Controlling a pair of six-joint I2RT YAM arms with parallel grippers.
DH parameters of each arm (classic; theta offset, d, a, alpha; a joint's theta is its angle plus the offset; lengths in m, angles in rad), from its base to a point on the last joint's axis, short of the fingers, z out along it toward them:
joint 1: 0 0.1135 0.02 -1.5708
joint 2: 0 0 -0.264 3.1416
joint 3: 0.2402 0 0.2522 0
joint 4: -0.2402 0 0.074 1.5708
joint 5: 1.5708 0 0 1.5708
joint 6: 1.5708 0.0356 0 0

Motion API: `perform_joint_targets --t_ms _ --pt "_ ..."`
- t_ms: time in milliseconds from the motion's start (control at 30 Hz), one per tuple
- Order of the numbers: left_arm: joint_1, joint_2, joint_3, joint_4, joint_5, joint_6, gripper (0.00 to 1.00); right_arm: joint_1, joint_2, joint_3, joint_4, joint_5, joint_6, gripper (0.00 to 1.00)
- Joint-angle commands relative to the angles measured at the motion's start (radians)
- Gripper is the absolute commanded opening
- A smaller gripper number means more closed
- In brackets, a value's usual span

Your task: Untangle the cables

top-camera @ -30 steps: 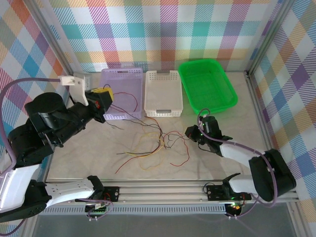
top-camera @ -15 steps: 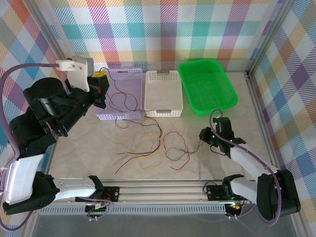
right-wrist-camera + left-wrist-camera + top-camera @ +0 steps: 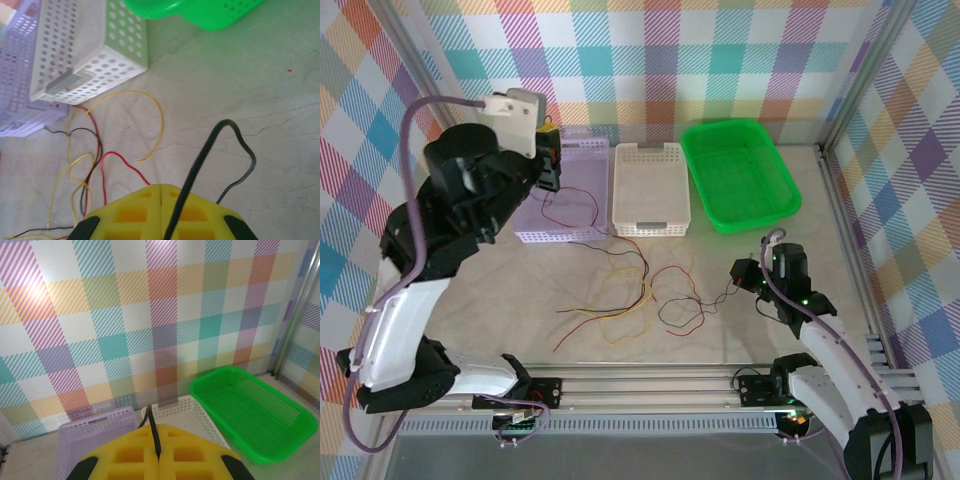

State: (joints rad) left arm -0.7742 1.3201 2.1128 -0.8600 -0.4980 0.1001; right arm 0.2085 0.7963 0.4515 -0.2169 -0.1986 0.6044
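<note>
The cables point(image 3: 630, 295) lie as a loose tangle of red, yellow and black wires on the table in front of the baskets. My left gripper point(image 3: 548, 152) is raised over the lilac basket point(image 3: 582, 150). It is shut on a thin black cable point(image 3: 154, 432) pinched between its yellow pads, and a strand hangs from it into the basket. My right gripper point(image 3: 744, 276) is low at the right of the tangle, shut on a black cable point(image 3: 227, 125) that arches over its pad. Red point(image 3: 112, 156) and yellow point(image 3: 159, 120) wires lie just ahead of the right gripper point(image 3: 161, 186).
Along the back stand the lilac basket, a white perforated basket point(image 3: 650, 152) and a green tray point(image 3: 740, 130). Checked walls and metal frame posts close in the table. A metal rail point(image 3: 650, 385) runs along the near edge.
My left arm has risen and swung back over the lilac basket, lifting its cable. My right gripper has pulled away to the right, drawing the black cable out of the tangle.
</note>
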Motion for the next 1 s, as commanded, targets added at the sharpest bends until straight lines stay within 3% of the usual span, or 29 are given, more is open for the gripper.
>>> perform_joint_targets --t_ms 0,233,467,967 --pt "0.045 0.033 0.018 0.072 0.024 0.018 0.00 -0.003 -0.062 0.090 -0.088 -0.052 -0.039 0.00" --pt "0.130 0.149 0.047 0.113 0.197 -0.087 0.00 -0.003 -0.156 0.213 -0.206 -0.087 -0.059 0.00" --pt "0.153 0.344 0.208 0.149 0.304 -0.149 0.00 -0.003 -0.174 0.328 -0.264 -0.142 -0.066 0.00" --pt "0.203 0.742 0.477 0.261 0.395 -0.266 0.00 -0.003 -0.154 0.705 -0.405 -0.230 -0.093 0.00"
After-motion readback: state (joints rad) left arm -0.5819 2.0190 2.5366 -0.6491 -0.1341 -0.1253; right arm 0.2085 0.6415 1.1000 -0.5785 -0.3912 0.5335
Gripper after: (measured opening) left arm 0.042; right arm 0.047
